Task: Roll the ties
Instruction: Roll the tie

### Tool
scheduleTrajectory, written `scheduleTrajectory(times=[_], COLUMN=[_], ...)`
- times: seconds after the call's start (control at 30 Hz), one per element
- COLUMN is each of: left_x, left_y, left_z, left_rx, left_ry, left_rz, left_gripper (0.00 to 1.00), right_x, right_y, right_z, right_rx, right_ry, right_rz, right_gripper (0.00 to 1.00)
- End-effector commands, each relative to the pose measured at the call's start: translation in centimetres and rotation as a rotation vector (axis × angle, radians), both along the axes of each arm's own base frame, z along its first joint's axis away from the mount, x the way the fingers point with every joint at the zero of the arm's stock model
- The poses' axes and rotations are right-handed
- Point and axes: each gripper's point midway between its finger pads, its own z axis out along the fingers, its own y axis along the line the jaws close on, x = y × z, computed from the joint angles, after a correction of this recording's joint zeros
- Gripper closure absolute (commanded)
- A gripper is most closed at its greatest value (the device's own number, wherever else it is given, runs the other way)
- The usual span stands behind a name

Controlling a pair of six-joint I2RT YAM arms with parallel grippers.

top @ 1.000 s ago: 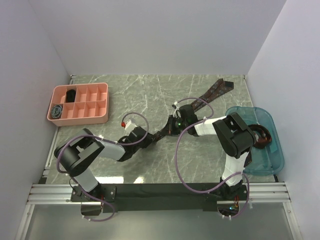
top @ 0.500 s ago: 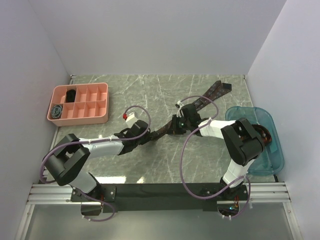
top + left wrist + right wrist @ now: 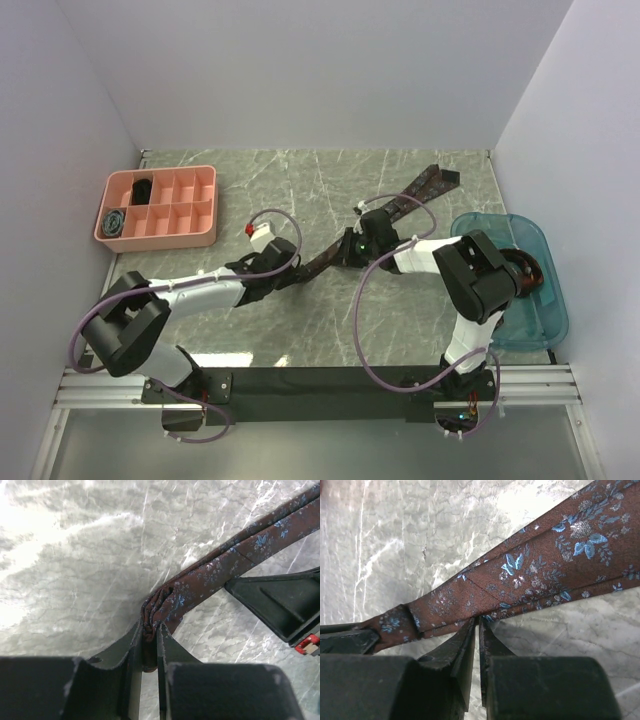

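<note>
One of the ties [image 3: 322,262], dark maroon with pale blue flowers, lies slanting across the marble table from the far right towards the middle. My left gripper [image 3: 287,274] is shut on its bunched, folded lower end [image 3: 160,605], which fills the space between the fingers at my left gripper [image 3: 150,628]. A short way up the strip my right gripper [image 3: 346,250] sits on it. In the right wrist view my right gripper [image 3: 478,621] stands with jaws a thin slit apart, pinching the lower edge of the tie [image 3: 545,565]. One right finger [image 3: 280,600] shows in the left wrist view.
A pink divided tray [image 3: 160,243] stands at the far left, holding a black coil [image 3: 143,188] and a grey-blue coil [image 3: 115,221]. A teal bin [image 3: 545,330] sits at the right edge, partly behind the right arm. Purple cables loop over both arms.
My left arm has drawn back a little from the middle, carrying the tie's end up and slightly left. The right elbow has swung, and the tie's far tip has slid a little left.
</note>
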Motion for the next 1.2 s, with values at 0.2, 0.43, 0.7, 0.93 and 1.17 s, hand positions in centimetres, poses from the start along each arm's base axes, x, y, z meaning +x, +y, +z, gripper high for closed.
scheduleTrajectory(times=[0.2,0.43,0.7,0.93,1.17], left_x=[0.5,0.0,-0.3,-0.3,0.0], left_y=[0.3,1.0,2.2,2.8,3.1], left_z=[1.7,0.7,0.0,-0.2,0.7], left_rx=[0.120,0.183,0.204,0.235,0.241], left_ry=[0.038,0.116,0.182,0.219,0.222], left_rz=[-0.060,-0.078,-0.061,-0.057,-0.049], left_gripper=[0.99,0.99,0.99,0.99,0.99], right_x=[-1.0,-1.7,-2.1,-3.3,-4.6], right_y=[3.1,6.5,9.7,11.4,12.6], right_z=[5.0,6.0,4.9,3.0,1.6], right_rx=[0.075,0.137,0.183,0.201,0.220], right_ry=[-0.161,-0.186,-0.159,-0.106,-0.060], right_rz=[0.111,0.182,0.252,0.294,0.326], right_gripper=[0.80,0.80,0.80,0.82,0.89])
